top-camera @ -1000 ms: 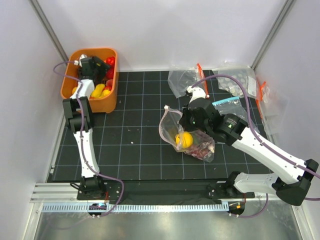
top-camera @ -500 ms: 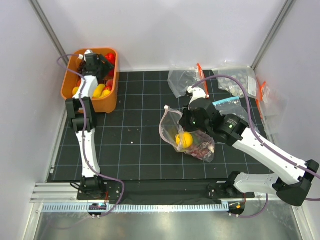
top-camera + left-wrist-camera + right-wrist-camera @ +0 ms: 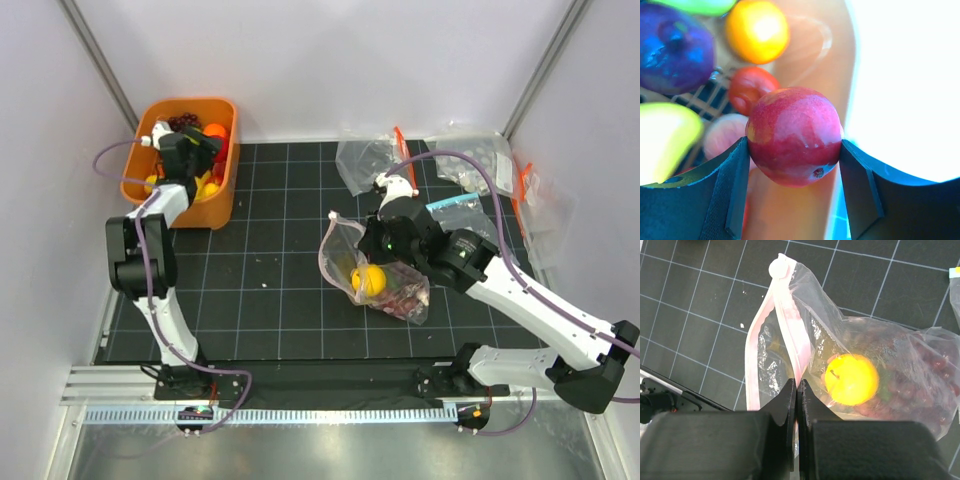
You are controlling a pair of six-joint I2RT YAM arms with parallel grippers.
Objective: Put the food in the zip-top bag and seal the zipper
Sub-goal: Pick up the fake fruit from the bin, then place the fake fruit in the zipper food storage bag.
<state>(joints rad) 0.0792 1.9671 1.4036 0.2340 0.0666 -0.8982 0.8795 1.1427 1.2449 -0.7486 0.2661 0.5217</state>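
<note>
Left gripper (image 3: pixel 793 150) clamps a red fruit (image 3: pixel 790 127), one finger on each side, fruit filling the gap between the pads. It hangs over the orange tub (image 3: pixel 222 200) at the back-left of the black grid mat (image 3: pixel 270 290). Below the fruit in the wrist view are other food pieces in the tub: an orange one (image 3: pixel 757 30), a purple one (image 3: pixel 672 45), a small red one (image 3: pixel 751 89), a yellow-green one (image 3: pixel 665 137) and a blurry pink one (image 3: pixel 722 140). Right gripper (image 3: pixel 796 390) has its fingers pressed together on the bag's (image 3: pixel 900 345) mouth edge, pinching the pink zipper (image 3: pixel 782 325) strip. Can't tell whether both strips are in the pinch or only one. The mouth gapes to the left of the fingers, with the other strip (image 3: pixel 754 355) bowed away, so the bag is unsealed. A white slider tab (image 3: pixel 776 267) sits at the far end of the zipper. The bag lies mid-mat, right of centre, mouth raised toward the gripper and body slumped on the mat. Inside are a lemon (image 3: pixel 851 379) near the mouth and dark red grapes (image 3: pixel 925 375) deeper in, touching it. Spare bags (image 3: pixel 365 160) lie at the back-right of the mat, one dotted (image 3: pixel 470 160), one with a blue strip (image 3: pixel 455 203).
</note>
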